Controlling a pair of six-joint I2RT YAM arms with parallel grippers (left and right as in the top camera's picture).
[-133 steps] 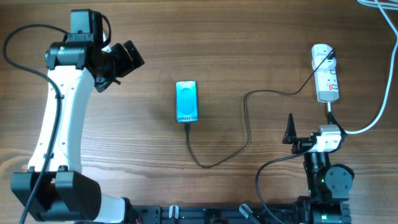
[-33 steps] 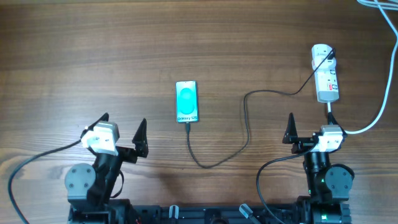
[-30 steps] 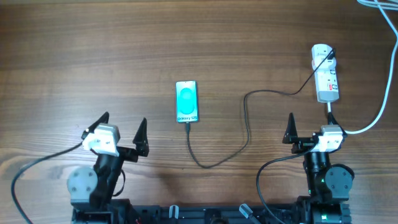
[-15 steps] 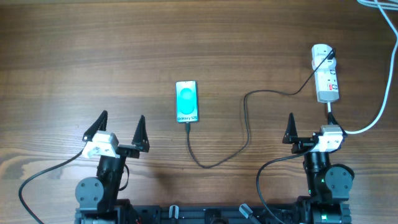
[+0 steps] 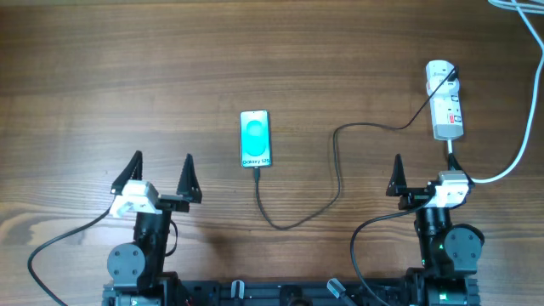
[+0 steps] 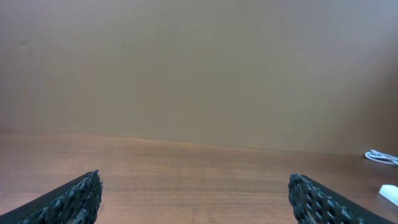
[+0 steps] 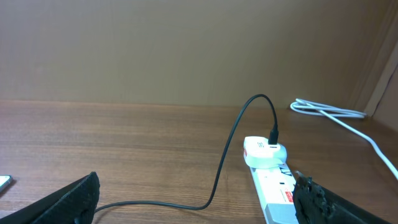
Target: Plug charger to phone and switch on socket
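The phone (image 5: 256, 138) lies flat mid-table, its cyan-green screen lit. The thin black charger cable (image 5: 337, 161) runs from the phone's lower edge, loops towards the front, then climbs right to a white adapter (image 7: 264, 151) on the far end of the white socket strip (image 5: 445, 104). The strip also shows in the right wrist view (image 7: 277, 186), next to the right finger. My left gripper (image 5: 161, 166) is open and empty at the front left. My right gripper (image 5: 423, 167) is open and empty, just in front of the strip.
A thick white cord (image 5: 518, 153) runs from behind my right gripper up the table's right side to the far right corner, and shows in the right wrist view (image 7: 336, 115). A brown wall stands behind the table. Both arm bases sit at the front edge.
The left arm has folded back from the far left to the front edge. In the last few seconds its open gripper turned to point straight ahead. Phone, cable, socket and right arm are unmoved.
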